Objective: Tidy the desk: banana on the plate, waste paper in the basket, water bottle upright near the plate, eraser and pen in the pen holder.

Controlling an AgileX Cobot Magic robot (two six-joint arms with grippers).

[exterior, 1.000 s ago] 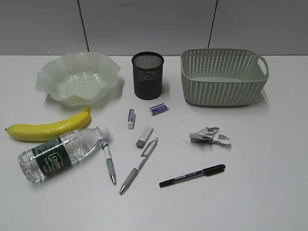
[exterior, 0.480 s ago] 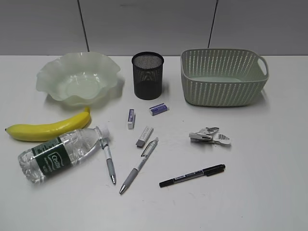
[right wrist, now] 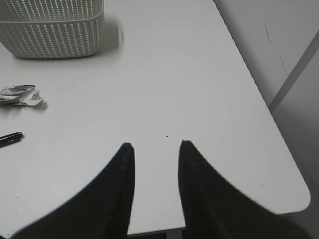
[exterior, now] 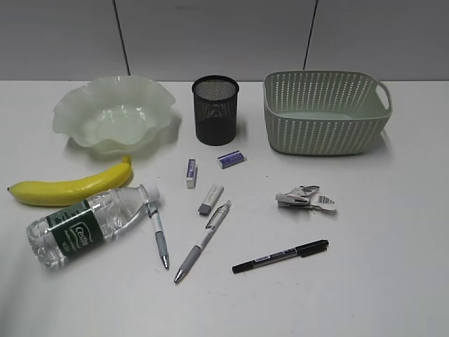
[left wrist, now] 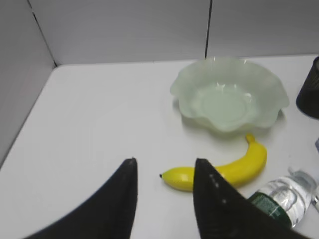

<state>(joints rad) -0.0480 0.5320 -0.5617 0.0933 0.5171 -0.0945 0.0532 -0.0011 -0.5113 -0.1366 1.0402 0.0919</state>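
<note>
A yellow banana (exterior: pixel 70 187) lies left of centre, beside a water bottle (exterior: pixel 91 223) on its side. The pale green wavy plate (exterior: pixel 84 105) stands at the back left, the black mesh pen holder (exterior: pixel 215 110) in the back middle, the green basket (exterior: pixel 326 112) at the back right. Crumpled waste paper (exterior: pixel 305 199) lies right of centre. Three erasers (exterior: pixel 210 199) and three pens (exterior: pixel 202 241) lie in the middle. My left gripper (left wrist: pixel 164 167) is open above the table near the banana's (left wrist: pixel 219 169) tip. My right gripper (right wrist: pixel 155 148) is open over bare table. Neither gripper shows in the exterior view.
The table's right edge and rounded front corner (right wrist: pixel 299 199) show in the right wrist view. A grey wall (left wrist: pixel 20 84) borders the table on the left. The black marker (exterior: pixel 280 256) lies nearest the front.
</note>
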